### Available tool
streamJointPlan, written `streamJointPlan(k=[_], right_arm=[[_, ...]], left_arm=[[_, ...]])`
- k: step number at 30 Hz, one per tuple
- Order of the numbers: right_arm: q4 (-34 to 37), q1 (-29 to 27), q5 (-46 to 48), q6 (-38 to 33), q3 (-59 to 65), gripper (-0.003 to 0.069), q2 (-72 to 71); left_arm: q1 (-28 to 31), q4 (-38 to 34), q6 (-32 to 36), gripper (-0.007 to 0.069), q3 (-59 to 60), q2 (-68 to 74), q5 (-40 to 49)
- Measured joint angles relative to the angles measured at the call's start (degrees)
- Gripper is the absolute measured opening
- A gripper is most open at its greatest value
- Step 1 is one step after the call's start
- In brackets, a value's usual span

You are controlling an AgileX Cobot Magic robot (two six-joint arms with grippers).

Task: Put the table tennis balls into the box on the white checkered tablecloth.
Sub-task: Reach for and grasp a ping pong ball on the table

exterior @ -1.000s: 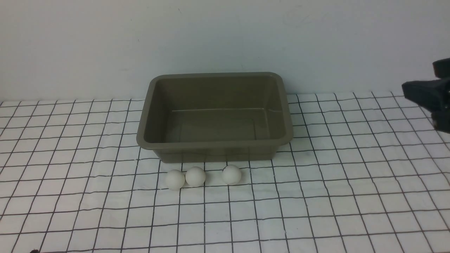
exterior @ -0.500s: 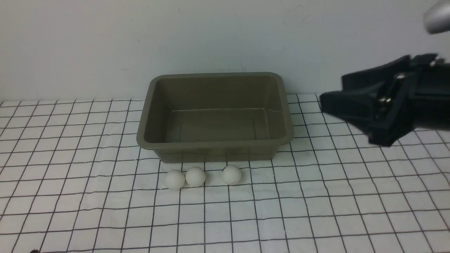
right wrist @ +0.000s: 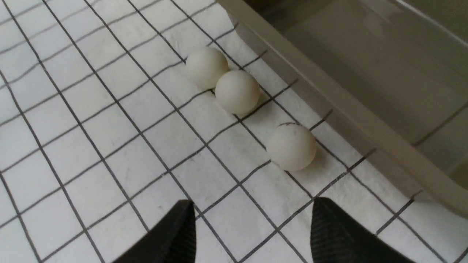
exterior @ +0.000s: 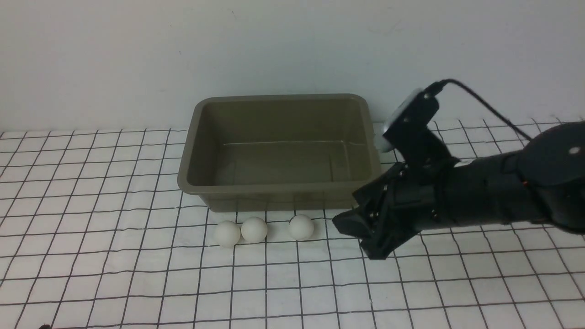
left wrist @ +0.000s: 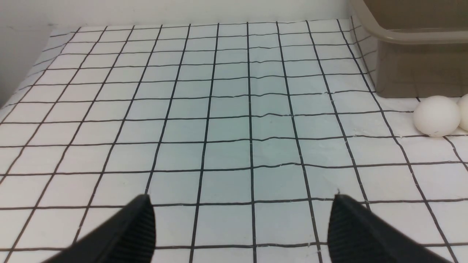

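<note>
All three table tennis balls (exterior: pixel 254 229) lie on the white checkered tablecloth (exterior: pixel 114 274), in a row just before the near wall of the box (exterior: pixel 279 189). None is inside it. The right-hand ball (exterior: pixel 301 227) sits a little apart from the other two.

The right arm (exterior: pixel 480 196) hangs low off the box's near right corner. The right jaws are moderately parted, hold nothing, and point toward that ball. The left jaws (seen only from their own wrist camera) stand wide and empty, off the box's left side.

The likely slip is a fingertip nudging the light ball before the jaws close, which would roll it along the wall into its neighbours. A jaw might also catch the box's flared rim or snag a wrinkle in the cloth.
</note>
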Motion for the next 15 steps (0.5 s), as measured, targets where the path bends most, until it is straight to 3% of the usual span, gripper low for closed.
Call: streamJointPlan(k=[6, 10, 15], right_arm=[[1.03, 4.72, -4.12, -1.4, -0.06, 0.0447, 6.43], [6.41, 8.14, -12.34, -2.12, -0.21, 0.0513, 7.55], [9.18, 11.39, -15.18, -3.95, -2.22, 0.0521, 8.42]], left_arm=[[0.0, 0.0, 0.0, 0.0573, 0.0, 0.0, 0.0], [0.0, 0.0, 0.0, 0.0573, 0.0, 0.0, 0.0], [0.0, 0.0, 0.0, 0.0573, 0.0, 0.0, 0.0]])
